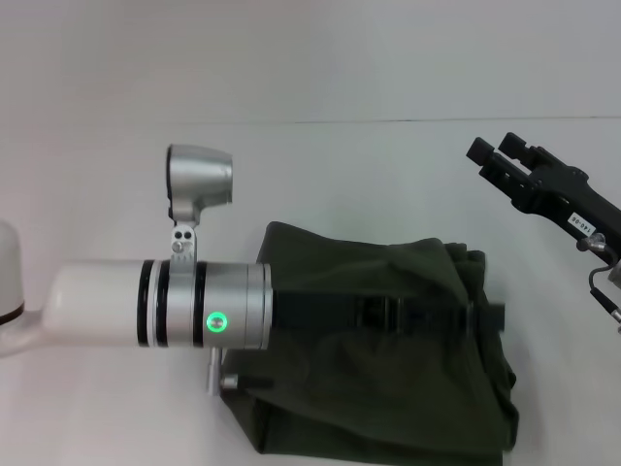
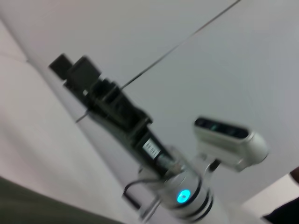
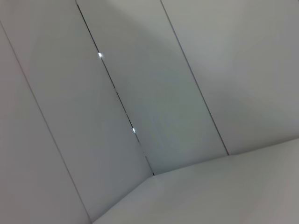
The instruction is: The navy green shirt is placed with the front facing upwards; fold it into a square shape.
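**Left arm stretched across the shirt, right gripper raised at two o'clock**

The left arm reaches level across the head view from nine o'clock toward three, its dark left gripper blurred over the shirt; I cannot tell how its jaws stand or whether they hold cloth. The right gripper hangs lifted at two o'clock, clear of the shirt, its jaws slightly apart and holding nothing. The shirt lies on the white table at about five o'clock, dark green and folded into a rough rectangle, plain side up.
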`<move>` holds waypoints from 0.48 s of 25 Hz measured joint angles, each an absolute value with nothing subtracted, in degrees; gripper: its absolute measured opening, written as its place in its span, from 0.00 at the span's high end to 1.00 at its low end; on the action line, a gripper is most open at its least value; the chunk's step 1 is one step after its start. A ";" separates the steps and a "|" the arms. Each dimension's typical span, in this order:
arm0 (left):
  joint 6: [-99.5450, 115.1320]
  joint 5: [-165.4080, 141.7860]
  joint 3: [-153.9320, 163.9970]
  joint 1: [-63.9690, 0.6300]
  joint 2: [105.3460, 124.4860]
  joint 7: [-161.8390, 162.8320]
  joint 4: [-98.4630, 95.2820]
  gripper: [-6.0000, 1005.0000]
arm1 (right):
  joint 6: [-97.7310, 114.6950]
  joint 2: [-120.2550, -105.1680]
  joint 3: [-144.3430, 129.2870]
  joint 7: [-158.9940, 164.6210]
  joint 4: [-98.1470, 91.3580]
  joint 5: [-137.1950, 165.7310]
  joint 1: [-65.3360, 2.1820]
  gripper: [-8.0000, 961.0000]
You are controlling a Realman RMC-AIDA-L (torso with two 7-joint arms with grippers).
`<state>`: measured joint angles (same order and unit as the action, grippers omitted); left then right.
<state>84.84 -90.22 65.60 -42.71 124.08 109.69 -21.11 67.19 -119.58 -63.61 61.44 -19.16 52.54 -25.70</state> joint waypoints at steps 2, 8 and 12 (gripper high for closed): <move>83.74 -91.24 68.12 -42.82 123.62 112.32 -21.25 0.19 | 67.20 -119.53 -63.61 61.63 -19.16 52.65 -25.67 0.30; 77.32 -98.59 69.41 -43.45 123.73 122.01 -23.20 0.10 | 67.35 -119.52 -63.63 61.53 -19.16 52.65 -25.66 0.30; 78.96 -96.83 68.54 -42.54 124.23 121.99 -25.07 0.10 | 67.66 -119.52 -63.76 61.25 -19.16 52.66 -25.66 0.31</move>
